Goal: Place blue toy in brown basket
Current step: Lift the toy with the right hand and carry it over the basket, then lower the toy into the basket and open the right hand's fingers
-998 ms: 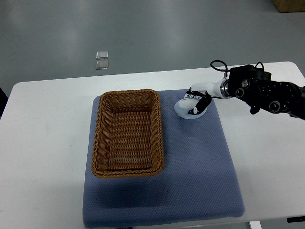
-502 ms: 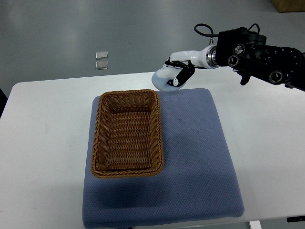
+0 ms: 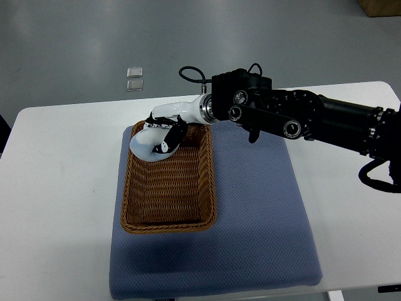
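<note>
Reaching in from the 3 o'clock side, the right hand point(image 3: 164, 135) is being held over the 12 o'clock end of the brown basket point(image 3: 168, 177). Its fingers point(image 3: 172, 135) are being kept clamped on the pale blue toy point(image 3: 145, 145), so that it can be released inside the rim. The basket is being carried by a blue mat point(image 3: 257, 207) on the bench point(image 3: 56, 188).

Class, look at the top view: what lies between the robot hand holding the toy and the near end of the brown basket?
Only the bare woven floor of the basket; nothing else lies there. The right robot hand holds the toy over the far end.
</note>
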Motion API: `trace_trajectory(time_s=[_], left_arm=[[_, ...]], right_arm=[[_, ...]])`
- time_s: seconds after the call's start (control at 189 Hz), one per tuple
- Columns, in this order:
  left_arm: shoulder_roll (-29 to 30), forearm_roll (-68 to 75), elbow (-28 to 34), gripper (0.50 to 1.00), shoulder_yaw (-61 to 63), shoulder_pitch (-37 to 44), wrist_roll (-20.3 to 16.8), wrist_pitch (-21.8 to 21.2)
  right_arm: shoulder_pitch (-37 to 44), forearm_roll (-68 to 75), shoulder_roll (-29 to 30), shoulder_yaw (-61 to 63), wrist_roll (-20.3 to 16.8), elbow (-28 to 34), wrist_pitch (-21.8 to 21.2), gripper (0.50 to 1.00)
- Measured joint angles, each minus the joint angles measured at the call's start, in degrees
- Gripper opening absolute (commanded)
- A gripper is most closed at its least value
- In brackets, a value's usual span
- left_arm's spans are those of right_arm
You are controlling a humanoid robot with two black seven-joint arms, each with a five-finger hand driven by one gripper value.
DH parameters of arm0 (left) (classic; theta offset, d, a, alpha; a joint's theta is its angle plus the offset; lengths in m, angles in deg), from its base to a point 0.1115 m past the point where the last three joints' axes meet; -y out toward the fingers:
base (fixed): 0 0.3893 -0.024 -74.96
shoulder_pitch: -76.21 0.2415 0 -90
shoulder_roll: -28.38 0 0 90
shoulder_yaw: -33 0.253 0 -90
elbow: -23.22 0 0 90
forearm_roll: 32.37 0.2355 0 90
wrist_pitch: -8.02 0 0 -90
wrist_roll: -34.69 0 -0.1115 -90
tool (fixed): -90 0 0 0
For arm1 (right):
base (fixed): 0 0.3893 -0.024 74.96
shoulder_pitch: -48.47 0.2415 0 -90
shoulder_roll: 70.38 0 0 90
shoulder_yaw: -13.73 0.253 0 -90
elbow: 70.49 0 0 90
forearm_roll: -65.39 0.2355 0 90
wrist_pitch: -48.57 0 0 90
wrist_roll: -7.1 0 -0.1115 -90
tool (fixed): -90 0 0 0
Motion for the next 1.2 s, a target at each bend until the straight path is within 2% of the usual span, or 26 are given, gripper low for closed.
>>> trace_trajectory(time_s=[0.074, 0.19, 0.312, 0.665, 0.829, 0.861, 0.871, 1.003, 1.03, 1.135, 1.199], left_arm=[[0.00, 0.00, -0.01, 1.000, 0.03, 0.00, 0.00, 0.00], [0.00, 0.00, -0.04, 1.000, 0.04, 0.00, -0.02, 0.00], [0.00, 0.00, -0.04, 1.000, 0.02, 0.01, -0.02, 0.00], [0.00, 0.00, 0.00, 1.000, 0.00, 0.00, -0.02, 0.00], [0.00, 0.00, 0.01, 1.000, 0.00, 0.00, -0.02, 0.00], [0.00, 0.00, 0.01, 1.000, 0.00, 0.00, -0.02, 0.00], [0.00, 0.00, 0.01, 1.000, 0.00, 0.00, -0.02, 0.00], [0.00, 0.00, 0.01, 1.000, 0.00, 0.00, -0.02, 0.00], [0.00, 0.00, 0.01, 1.000, 0.00, 0.00, -0.02, 0.00], [0.00, 0.00, 0.01, 1.000, 0.06, 0.00, -0.02, 0.00], [0.00, 0.00, 0.02, 1.000, 0.08, -0.01, -0.02, 0.00]], right_arm=[[-1.06, -0.02, 0.09, -0.66, 0.00, -0.18, 0.02, 0.635], [-2.59, -0.09, 0.13, -1.33, 0.00, -0.46, 0.53, 0.643], [-4.02, -0.10, 0.13, -1.59, 0.00, -0.62, 1.30, 0.678], [-6.83, -0.11, 0.13, -1.67, 0.23, -0.99, 2.22, 0.719], [-7.46, -0.11, 0.13, -1.67, 0.26, -1.09, 2.40, 0.756], [-7.50, -0.11, 0.13, -1.67, 0.27, -1.09, 2.44, 0.776], [-7.52, -0.11, 0.13, -1.67, 0.29, -1.09, 2.47, 0.797], [-7.57, -0.11, 0.13, -1.60, 0.36, -1.10, 2.63, 0.836], [-7.57, -0.11, 0.13, -1.54, 0.38, -1.10, 2.63, 0.858], [-7.32, -0.11, 0.13, -1.34, 0.54, -1.10, 2.56, 0.864], [-7.06, -0.11, 0.13, -1.20, 0.81, -1.10, 2.35, 0.895]])
